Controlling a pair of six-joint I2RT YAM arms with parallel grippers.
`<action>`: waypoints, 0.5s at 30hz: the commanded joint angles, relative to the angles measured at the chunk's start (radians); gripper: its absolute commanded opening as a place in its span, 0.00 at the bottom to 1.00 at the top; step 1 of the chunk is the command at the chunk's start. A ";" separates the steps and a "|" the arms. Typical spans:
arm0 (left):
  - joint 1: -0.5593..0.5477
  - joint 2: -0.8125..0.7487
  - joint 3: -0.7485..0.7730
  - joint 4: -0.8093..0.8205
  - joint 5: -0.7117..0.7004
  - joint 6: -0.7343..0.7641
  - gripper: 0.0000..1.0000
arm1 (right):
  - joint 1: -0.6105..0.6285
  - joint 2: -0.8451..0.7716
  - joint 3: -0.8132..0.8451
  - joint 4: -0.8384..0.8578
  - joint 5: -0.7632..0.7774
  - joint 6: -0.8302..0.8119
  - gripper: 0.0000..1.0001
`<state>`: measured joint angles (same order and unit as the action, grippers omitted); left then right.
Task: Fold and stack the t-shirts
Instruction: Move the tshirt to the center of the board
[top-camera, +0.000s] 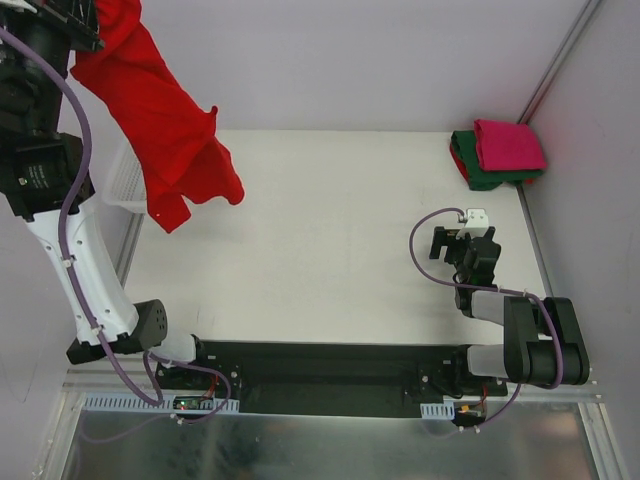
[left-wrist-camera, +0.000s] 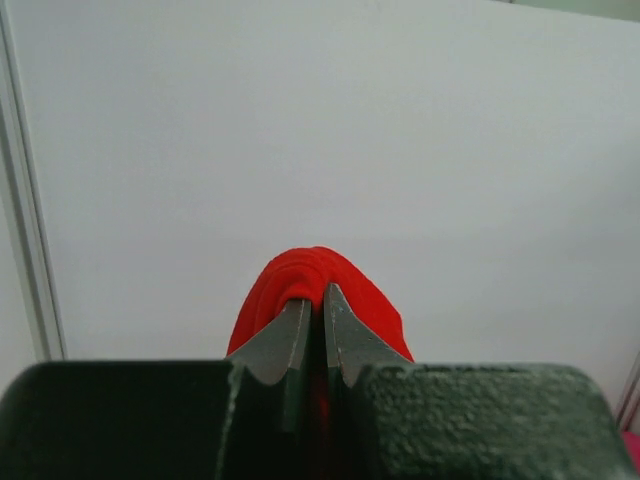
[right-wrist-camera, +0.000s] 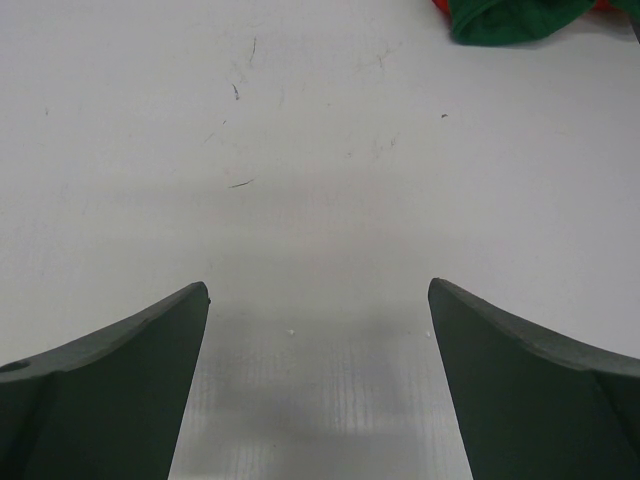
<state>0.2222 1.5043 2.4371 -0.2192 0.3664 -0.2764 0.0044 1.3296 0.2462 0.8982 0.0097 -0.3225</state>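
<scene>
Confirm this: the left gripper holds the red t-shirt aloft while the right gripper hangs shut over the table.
One error: the right gripper is open, its jaws wide apart in the right wrist view. The left gripper does hold the red t-shirt aloft.

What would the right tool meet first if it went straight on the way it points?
Probably the bare white table top; the open right tool angles down toward it. The folded dark green cloth t-shirt lies farther on, right of that line.
</scene>
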 joint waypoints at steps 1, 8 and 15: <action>-0.003 -0.088 -0.088 0.245 0.019 -0.118 0.00 | 0.005 0.002 0.013 0.039 -0.017 -0.006 0.96; -0.003 -0.205 -0.271 0.374 0.127 -0.280 0.00 | 0.005 0.002 0.013 0.039 -0.017 -0.006 0.96; -0.069 -0.297 -0.560 0.483 0.241 -0.409 0.00 | 0.005 0.002 0.013 0.039 -0.016 -0.006 0.96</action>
<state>0.2073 1.2495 1.9888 0.1162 0.5133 -0.5900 0.0044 1.3300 0.2462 0.8978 0.0097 -0.3225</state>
